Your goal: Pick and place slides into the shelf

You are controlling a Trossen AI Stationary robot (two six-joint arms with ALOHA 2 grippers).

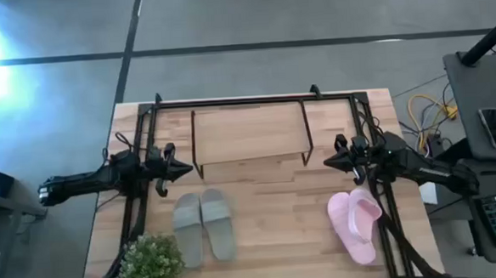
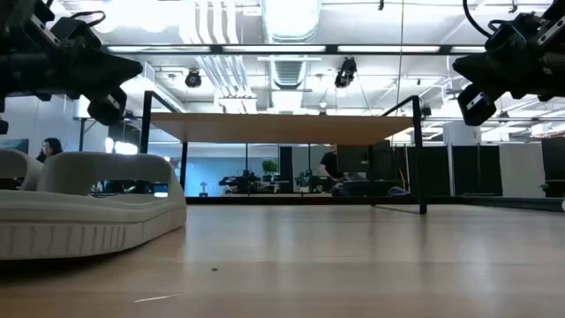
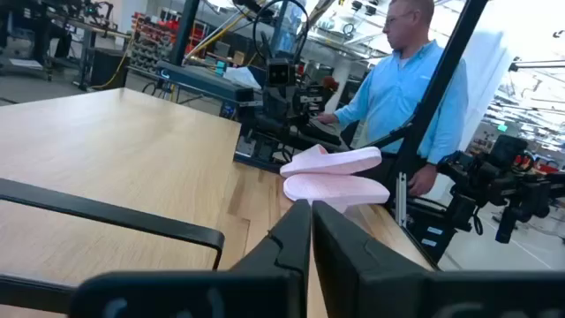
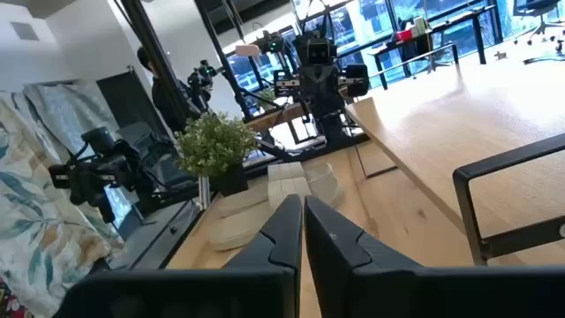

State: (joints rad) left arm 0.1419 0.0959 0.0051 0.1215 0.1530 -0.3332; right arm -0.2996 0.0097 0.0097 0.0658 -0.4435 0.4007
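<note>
The grey-green pair of slides [image 1: 204, 226] lies side by side, soles down, at the table's near left, large in the low view [image 2: 84, 208]. The pale pink pair [image 1: 355, 225] lies stacked, one across the other, at the near right, also in the left wrist view [image 3: 335, 174]. The shelf [image 1: 249, 135] stands at the table's far middle, its wooden top on thin black legs. My left gripper [image 1: 187, 168] hovers shut off the shelf's left end, above the table. My right gripper [image 1: 328, 161] hovers shut off its right end.
A potted plant [image 1: 151, 263] stands at the table's near left corner beside the grey-green slides. A large black tube frame [image 1: 229, 102] runs round the table's far and side edges. A person in a light blue shirt [image 3: 406, 84] stands beyond the table's right side.
</note>
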